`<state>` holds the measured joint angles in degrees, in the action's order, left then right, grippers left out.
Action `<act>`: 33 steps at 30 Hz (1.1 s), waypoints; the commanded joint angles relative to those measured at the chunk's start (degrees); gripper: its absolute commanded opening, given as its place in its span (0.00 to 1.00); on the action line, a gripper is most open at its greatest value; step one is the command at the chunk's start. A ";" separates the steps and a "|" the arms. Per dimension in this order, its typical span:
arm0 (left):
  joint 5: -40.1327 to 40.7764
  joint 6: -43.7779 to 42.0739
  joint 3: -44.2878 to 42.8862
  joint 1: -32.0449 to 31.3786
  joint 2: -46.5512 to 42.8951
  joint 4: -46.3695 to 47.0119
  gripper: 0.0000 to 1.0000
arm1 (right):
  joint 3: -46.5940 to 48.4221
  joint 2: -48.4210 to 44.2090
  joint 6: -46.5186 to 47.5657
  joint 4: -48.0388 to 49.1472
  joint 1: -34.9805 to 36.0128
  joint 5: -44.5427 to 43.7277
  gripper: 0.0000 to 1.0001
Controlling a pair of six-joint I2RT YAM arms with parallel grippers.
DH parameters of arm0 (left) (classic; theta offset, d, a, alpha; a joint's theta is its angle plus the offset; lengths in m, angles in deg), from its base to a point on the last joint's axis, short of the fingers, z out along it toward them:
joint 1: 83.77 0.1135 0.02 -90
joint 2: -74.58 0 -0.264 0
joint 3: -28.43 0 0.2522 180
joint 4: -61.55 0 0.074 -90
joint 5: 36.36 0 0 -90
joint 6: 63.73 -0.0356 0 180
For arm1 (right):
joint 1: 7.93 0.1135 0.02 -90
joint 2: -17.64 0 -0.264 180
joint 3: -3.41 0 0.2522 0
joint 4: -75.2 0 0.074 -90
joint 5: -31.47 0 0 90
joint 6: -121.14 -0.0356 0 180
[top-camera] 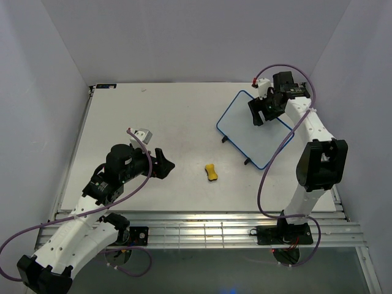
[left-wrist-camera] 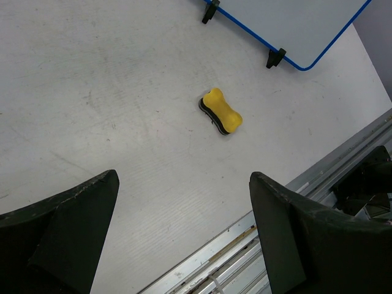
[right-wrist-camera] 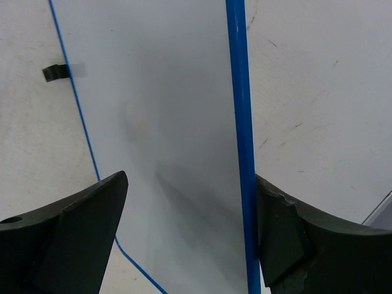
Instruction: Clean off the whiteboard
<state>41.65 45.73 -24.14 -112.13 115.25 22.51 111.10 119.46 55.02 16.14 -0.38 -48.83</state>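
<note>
Pale matte walls close in your white table point(top-camera: 153, 116), its top finely scuffed and flecked up close, with a ribbed metal rail point(top-camera: 196, 222) along the near edge. Your whiteboard point(top-camera: 245, 131) lies skewed at the far right, a smooth rounded rectangle with a thin blue rim and small black feet point(left-wrist-camera: 276, 57). Your right gripper point(right-wrist-camera: 190, 239) hangs over it, jaws spread and holding nothing. Only that wrist view shows a faint smudge on the board, perhaps just a shadow. Your left gripper point(left-wrist-camera: 184, 239) stands wide apart above bare table. Its camera shows the yellow peanut-shaped eraser point(left-wrist-camera: 220, 111), dark underneath, lying apart from the board.
</note>
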 commanded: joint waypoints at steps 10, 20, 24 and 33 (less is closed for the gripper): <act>-0.23 -0.74 0.31 -0.38 -0.85 0.23 0.98 | 3.19 3.47 0.99 3.29 -2.01 -2.22 0.97; 4.86 0.31 -0.30 -0.38 -0.94 -0.91 0.98 | 3.10 -0.21 -0.76 2.94 -2.01 -5.03 0.90; 14.15 1.80 -1.79 -0.29 -0.41 -2.76 0.98 | 3.89 -4.95 -6.46 3.19 -2.01 -12.21 0.90; 17.27 -0.21 -8.73 10.51 0.99 -0.56 0.98 | -19.29 -34.29 -27.12 13.04 -1.93 -12.51 0.90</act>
<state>58.48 46.63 -28.82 -104.98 116.17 19.87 97.88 92.54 36.09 25.28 -2.33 -61.55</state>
